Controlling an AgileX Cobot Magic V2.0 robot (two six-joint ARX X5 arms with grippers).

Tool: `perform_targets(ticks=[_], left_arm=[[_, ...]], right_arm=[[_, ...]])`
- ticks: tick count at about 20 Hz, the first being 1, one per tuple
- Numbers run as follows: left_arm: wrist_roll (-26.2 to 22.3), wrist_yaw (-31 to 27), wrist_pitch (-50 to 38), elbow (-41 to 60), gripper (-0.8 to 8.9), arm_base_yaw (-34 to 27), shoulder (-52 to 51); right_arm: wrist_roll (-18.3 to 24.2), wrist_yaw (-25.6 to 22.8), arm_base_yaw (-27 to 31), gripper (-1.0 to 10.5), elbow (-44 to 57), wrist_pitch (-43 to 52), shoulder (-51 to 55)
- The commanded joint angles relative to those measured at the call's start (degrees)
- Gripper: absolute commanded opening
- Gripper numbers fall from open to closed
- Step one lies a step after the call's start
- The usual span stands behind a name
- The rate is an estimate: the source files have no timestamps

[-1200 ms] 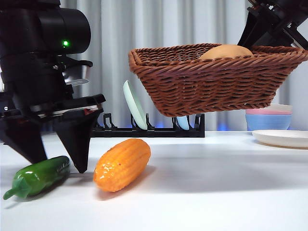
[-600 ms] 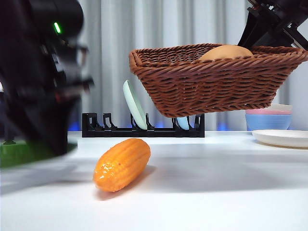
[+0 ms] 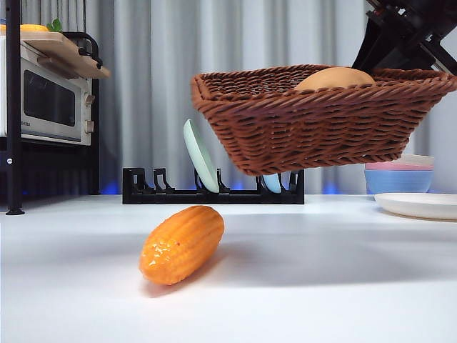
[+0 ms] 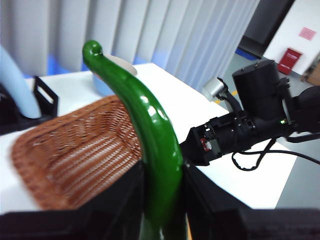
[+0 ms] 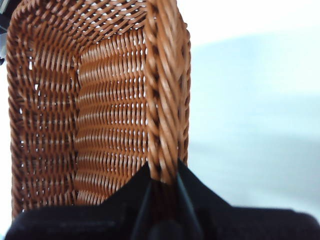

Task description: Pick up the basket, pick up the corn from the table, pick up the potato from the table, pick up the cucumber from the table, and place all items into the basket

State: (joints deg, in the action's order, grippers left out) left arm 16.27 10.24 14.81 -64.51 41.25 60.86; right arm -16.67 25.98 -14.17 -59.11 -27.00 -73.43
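My left gripper (image 4: 162, 200), clamped on the cucumber (image 4: 150, 130), could release into the basket (image 3: 321, 118), which my right gripper (image 5: 162, 182) pinches by its rim.

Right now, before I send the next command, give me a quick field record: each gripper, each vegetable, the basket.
left gripper: shut on the cucumber, held above the basket
right gripper: shut on the basket's rim, holding the basket in the air
potato: inside the basket
corn: lying on the table, not yet picked
remaining: cucumber to drop in, corn to collect
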Motion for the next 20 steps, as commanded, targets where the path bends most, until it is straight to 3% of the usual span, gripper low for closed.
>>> perform_targets(ticks=[1,7,9,10,12,13,17,20], left_arm=[[0.72,0.26,-3.76,0.59,-0.09,2.19,5.18],[0.44,-3.61,-5.42,0.59,-0.09,4.57,16.41],[0.15,-4.2,-3.74,0.59,0.46,4.57,18.25],[0.17,-4.22,-2.93,0.59,1.58,4.57,18.82],[0.17,-4.26,-1.44,0.59,4.93,4.5,19.21],[0.17,-4.24,-1.46,0.59,5.43,4.52,19.21],[0.22,-3.76,-2.21,0.09,5.42,4.52,18.88],[0.2,-2.23,3.76,-3.96,5.38,4.55,16.41]], right_arm=[[-0.33,0.7,-0.74,-0.2,-0.11,1.2,0.24],[-0.42,0.68,-2.86,-0.2,-0.11,0.79,0.24],[-0.42,0.7,-3.34,-0.2,-0.11,0.55,0.24],[-0.42,0.63,-3.58,-0.2,-0.11,0.33,0.24],[-0.42,0.63,-3.98,-0.2,-0.11,-0.09,0.24],[-0.42,0.68,-4.02,-0.1,-0.11,-0.15,0.24],[-0.42,0.68,-4.02,-0.2,-0.11,-0.39,0.24],[-0.42,0.66,-4.0,-0.1,-0.11,-1.01,0.24]])
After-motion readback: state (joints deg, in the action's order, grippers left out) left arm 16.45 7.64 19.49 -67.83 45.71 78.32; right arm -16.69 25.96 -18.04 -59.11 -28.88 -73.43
